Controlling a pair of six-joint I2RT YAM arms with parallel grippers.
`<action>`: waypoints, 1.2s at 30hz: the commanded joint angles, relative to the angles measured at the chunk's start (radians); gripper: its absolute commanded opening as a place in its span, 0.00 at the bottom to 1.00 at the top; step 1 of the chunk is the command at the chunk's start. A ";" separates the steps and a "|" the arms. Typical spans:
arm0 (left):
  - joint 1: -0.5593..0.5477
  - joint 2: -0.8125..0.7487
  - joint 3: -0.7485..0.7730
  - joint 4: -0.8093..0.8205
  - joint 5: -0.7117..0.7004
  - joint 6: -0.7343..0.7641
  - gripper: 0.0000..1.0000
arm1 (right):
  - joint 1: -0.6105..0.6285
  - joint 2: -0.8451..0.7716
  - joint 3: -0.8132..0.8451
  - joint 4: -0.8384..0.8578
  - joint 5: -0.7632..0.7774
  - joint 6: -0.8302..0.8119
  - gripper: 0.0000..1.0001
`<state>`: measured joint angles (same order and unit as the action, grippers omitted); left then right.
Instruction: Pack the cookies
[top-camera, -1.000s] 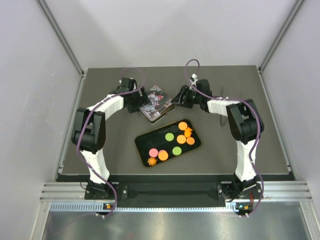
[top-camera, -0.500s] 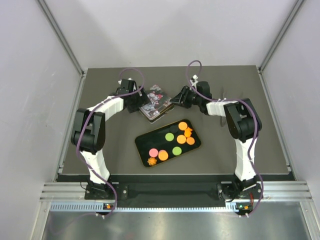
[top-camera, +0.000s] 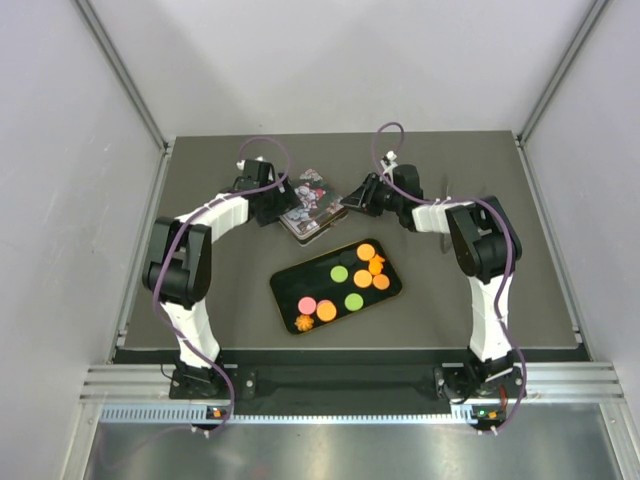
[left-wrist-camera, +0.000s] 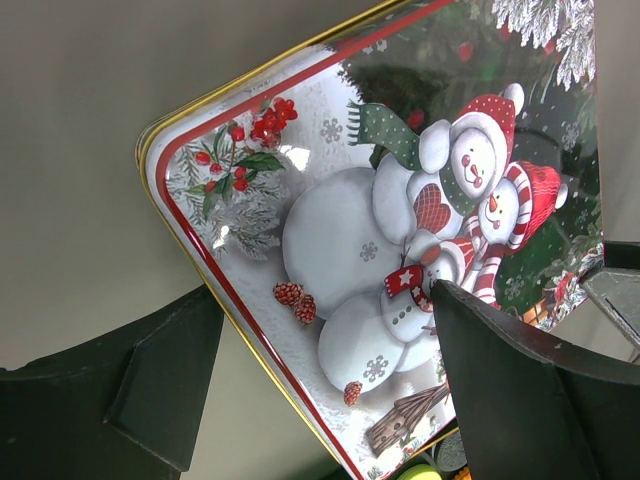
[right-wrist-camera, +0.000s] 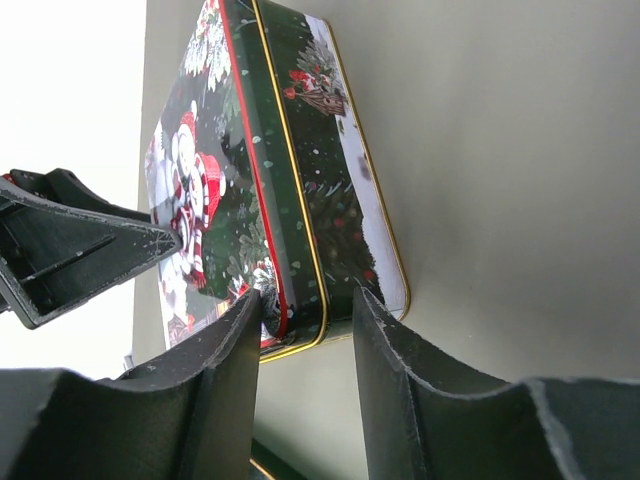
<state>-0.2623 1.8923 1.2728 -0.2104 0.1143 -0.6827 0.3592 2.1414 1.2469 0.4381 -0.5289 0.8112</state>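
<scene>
Painted metal, by the look of it: the tin (top-camera: 312, 212) at the far middle of the table (top-camera: 500, 200) is a flat rectangular box with a snowman lid (left-wrist-camera: 400, 230) sitting on its base (right-wrist-camera: 345, 200), a gold rim running round each. Such a tin should be stiff and light, but its glossy printed faces are likely slippery, and a thin lid can bind or spring if squeezed crookedly. Both arms are at it. The left gripper (left-wrist-camera: 320, 380) stands wide, its two dark fingers either side of a lid corner without visibly pressing it. The right gripper (right-wrist-camera: 305, 330) has its fingers set narrowly apart around the opposite corner, seemingly just at the seam between lid and base; whether they actually touch the metal is hard to tell. Best purchase is probably on the short upright side walls or the rolled rim, where the fingers can bite an edge, not on the slick top. Nearer the arms lies a black tray (top-camera: 290, 290) holding round cookies (top-camera: 362, 265) in orange, green and pink, which look small, flat and probably brittle; they want a light pinch across the edges. Whether the lid is going on or coming off cannot be settled from this view.
</scene>
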 joint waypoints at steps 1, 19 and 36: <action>-0.041 0.002 -0.035 -0.026 0.042 0.005 0.88 | 0.040 0.054 -0.049 -0.163 0.069 -0.052 0.00; -0.023 -0.028 0.002 -0.044 0.053 0.017 0.90 | 0.027 0.012 0.032 -0.236 0.050 -0.087 0.47; 0.026 -0.062 0.172 -0.139 0.033 0.075 0.91 | -0.016 -0.041 0.295 -0.404 0.084 -0.219 0.80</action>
<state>-0.2424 1.8862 1.4048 -0.3332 0.1616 -0.6350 0.3500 2.1334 1.4681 0.0601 -0.4648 0.6563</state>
